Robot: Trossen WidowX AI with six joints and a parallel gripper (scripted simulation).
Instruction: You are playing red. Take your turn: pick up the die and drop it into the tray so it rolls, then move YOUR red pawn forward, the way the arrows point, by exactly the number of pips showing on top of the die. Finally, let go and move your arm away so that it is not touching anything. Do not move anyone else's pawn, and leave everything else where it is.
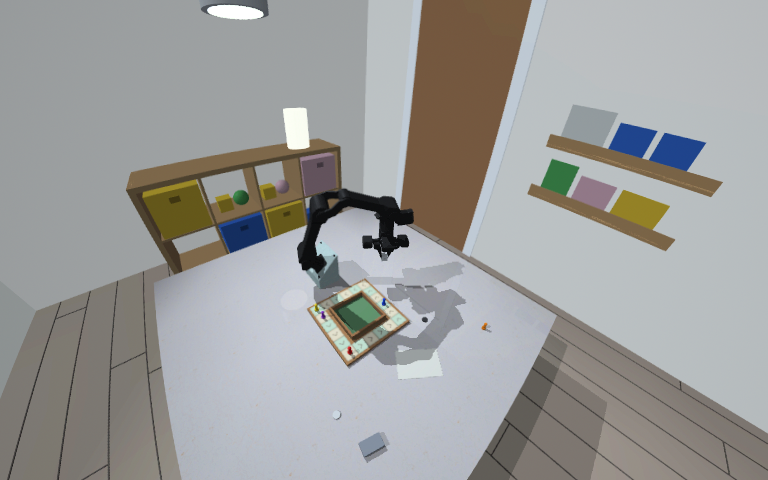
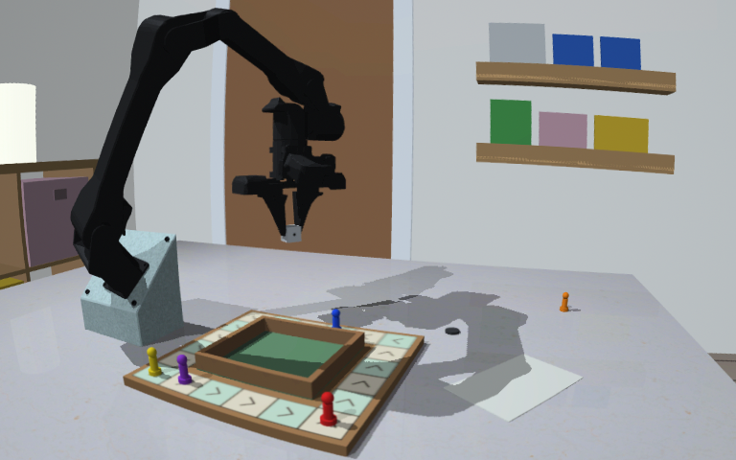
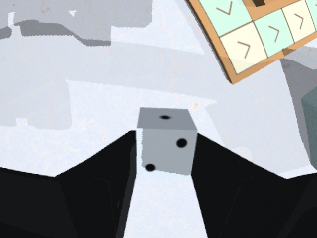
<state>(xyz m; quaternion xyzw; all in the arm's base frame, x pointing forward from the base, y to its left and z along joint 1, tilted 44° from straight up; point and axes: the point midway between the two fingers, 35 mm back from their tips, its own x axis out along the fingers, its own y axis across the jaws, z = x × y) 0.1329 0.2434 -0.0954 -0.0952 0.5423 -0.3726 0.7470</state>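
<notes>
Matt black tool (image 2: pixel 291 226), wood-framed tray (image 2: pixel 255 376), smooth speckled table (image 2: pixel 624 401)

- Grey walls (image 1: pixel 141 84) enclose the room, the right one paler.
- A tall brown door (image 1: pixel 458 113) in a pale frame stands at 12 o'clock behind the table (image 1: pixel 237 350).
- Wood plank floor (image 1: pixel 73 384) shows at 8 o'clock and at 4 o'clock.
- A wooden cubby shelf (image 1: pixel 226 161) sits at 10 o'clock, holding yellow, blue and mauve bins, a green ball (image 1: pixel 240 196) and a pink ball (image 1: pixel 282 186).
- A white cylinder lamp (image 1: pixel 295 128) stands on top of that shelf.
- Two wall shelves (image 1: pixel 623 164) at 2 o'clock carry grey, blue, green, mauve and yellow panels.
- A round ceiling light (image 1: pixel 233 7) glows at 11 o'clock.
</notes>
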